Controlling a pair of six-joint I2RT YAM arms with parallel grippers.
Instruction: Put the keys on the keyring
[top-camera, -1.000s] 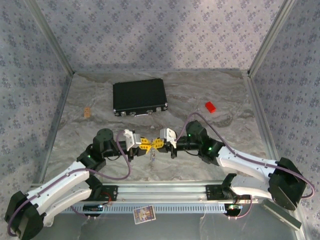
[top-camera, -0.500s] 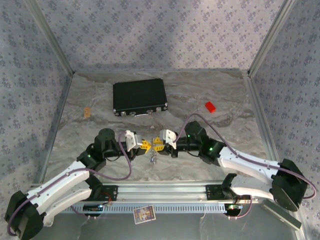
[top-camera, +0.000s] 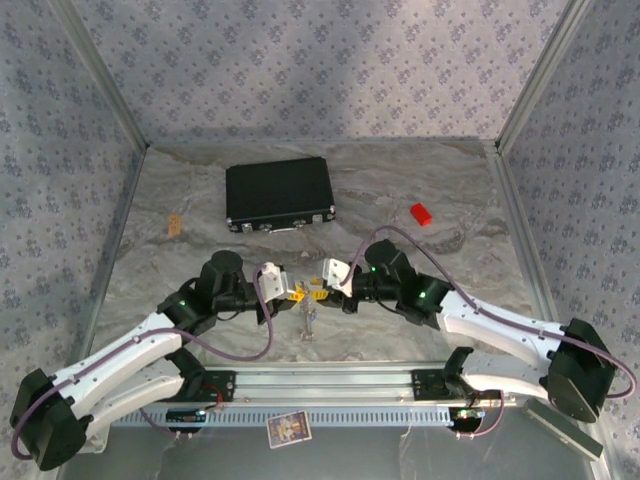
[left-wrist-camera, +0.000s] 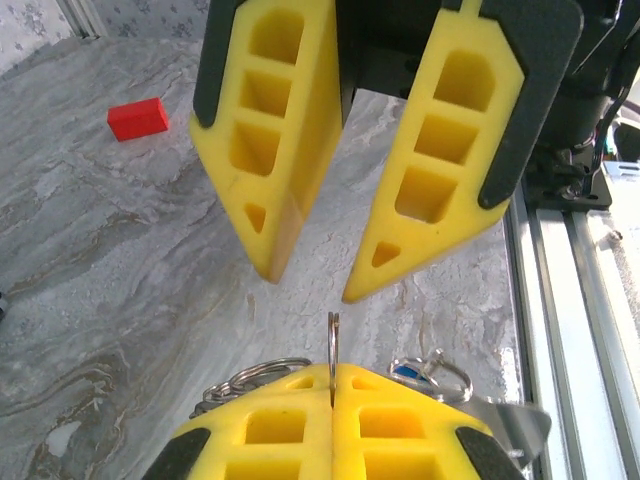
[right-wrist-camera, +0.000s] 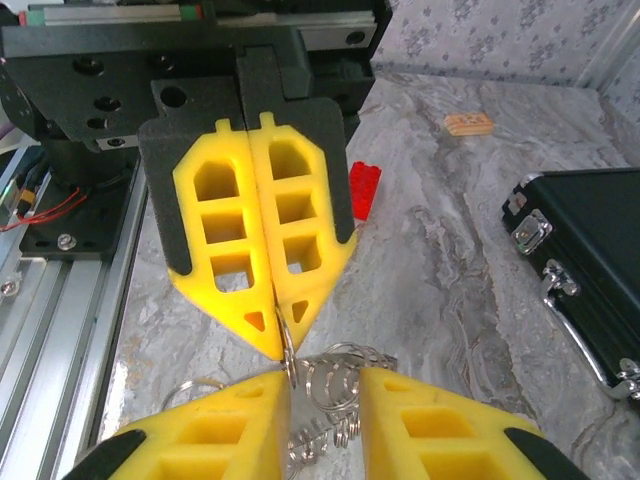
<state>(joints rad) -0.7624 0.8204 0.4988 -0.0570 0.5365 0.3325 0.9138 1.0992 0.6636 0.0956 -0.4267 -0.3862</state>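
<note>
The keyring (left-wrist-camera: 333, 345), well above the table (left-wrist-camera: 120, 250) by the front rail (top-camera: 330, 378), sat pinched edge-on in the closed fingers of the left gripper (left-wrist-camera: 333, 372), at the mouth of the right gripper (left-wrist-camera: 312, 285), whose jaws were parted and empty and would do best to close squarely on one coil; a second earlier both grippers' tips had touched.

Bright, even diffuse light, faint soft shadows, overhead view slightly grainy; wrist views sharp, left hand (left-wrist-camera: 333, 378) crisp close-up

1 camera looks down from behind; 2 close wrist cameras face each other over the table (top-camera: 430, 190).
</note>
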